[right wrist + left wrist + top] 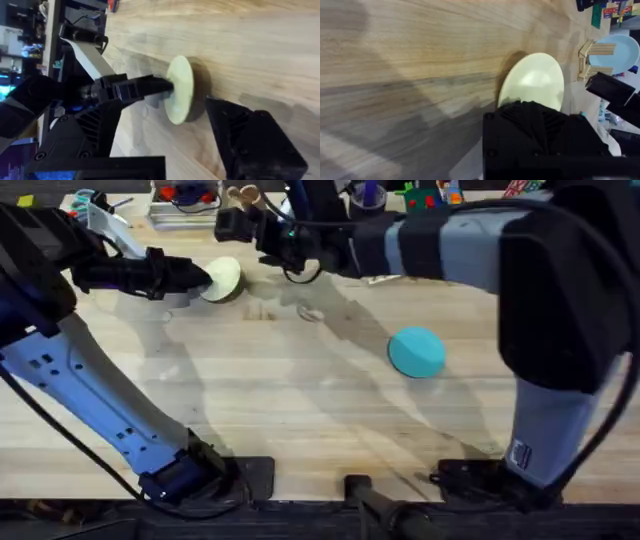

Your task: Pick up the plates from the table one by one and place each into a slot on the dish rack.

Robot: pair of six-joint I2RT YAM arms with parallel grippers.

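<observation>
Your left jaws [205, 277] pinch the cream plate [224, 279], lifted on edge; next the right gripper takes it. Right jaws [232, 222]: open and empty.

No legible text, label, brand, number or sign in any view. Checked the table [300, 400], both arms and the cluttered far edge of the table (coloured items there are too small and blurred to read). The cream-yellow plate [532, 82] and the turquoise plate [416, 351] carry no markings. Nothing readable on the dish rack [595, 60] either.
</observation>
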